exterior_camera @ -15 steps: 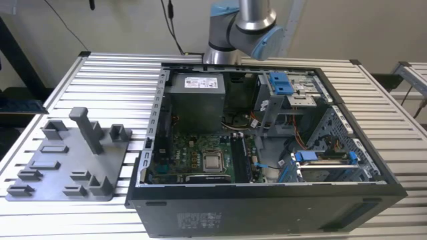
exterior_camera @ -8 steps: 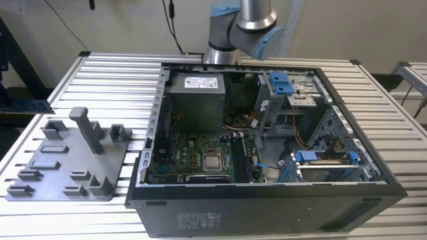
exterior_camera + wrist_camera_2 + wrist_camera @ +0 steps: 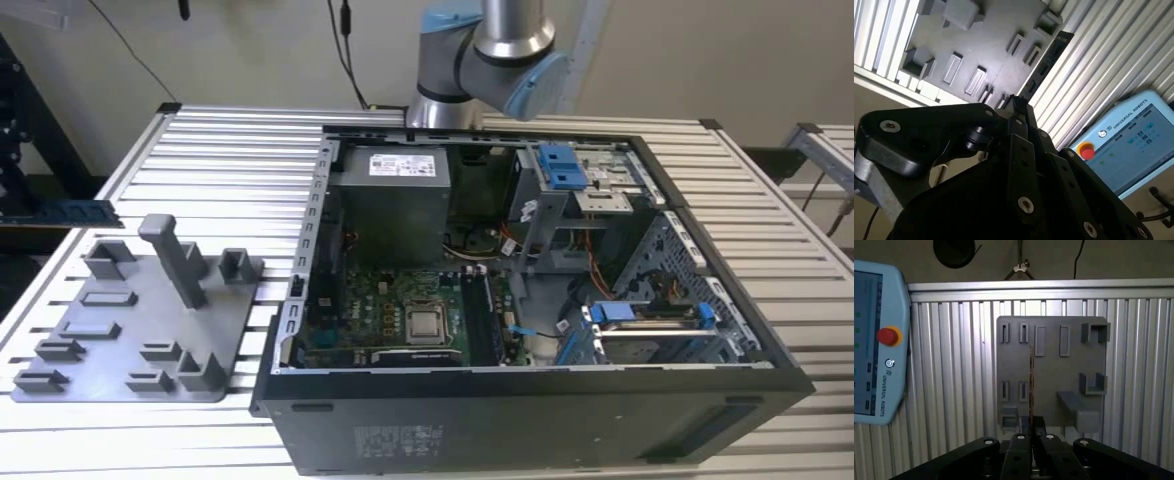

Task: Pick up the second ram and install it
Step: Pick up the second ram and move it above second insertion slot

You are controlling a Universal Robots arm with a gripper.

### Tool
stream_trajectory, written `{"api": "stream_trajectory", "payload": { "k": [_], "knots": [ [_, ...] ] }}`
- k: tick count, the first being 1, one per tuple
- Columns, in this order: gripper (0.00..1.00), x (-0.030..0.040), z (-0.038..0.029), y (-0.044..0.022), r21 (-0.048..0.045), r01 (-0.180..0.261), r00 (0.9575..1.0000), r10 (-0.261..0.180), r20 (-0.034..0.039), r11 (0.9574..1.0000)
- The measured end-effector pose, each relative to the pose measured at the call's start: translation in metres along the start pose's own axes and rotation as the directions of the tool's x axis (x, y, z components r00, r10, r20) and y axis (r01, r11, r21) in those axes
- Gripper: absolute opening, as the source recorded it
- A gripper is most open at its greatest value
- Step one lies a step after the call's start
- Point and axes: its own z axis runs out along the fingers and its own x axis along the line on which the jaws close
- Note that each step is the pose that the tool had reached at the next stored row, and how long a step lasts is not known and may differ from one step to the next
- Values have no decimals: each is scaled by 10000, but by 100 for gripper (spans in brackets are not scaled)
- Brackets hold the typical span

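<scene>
We find the end effector (image 3: 1031, 426) clenched on the second ram (image 3: 1030, 375), seen edge-on against the grey tray (image 3: 1054, 372) on the desk (image 3: 954, 390).

grey tray (image 3: 147, 322) beside open computer case (image 3: 534, 420) on slatted table (image 3: 227, 150); teach pendant (image 3: 876, 340) nearby

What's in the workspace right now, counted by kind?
ram stick, held in the gripper: 1
grey tray: 1
open computer case: 1
teach pendant: 1
Total: 4
</scene>
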Motion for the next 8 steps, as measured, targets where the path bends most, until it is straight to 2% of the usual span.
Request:
{"api": "stream_trajectory", "payload": {
  "k": [8],
  "knots": [
    [14,-3,4,-110,0,0,10000,0,0,10000]
  ]
}}
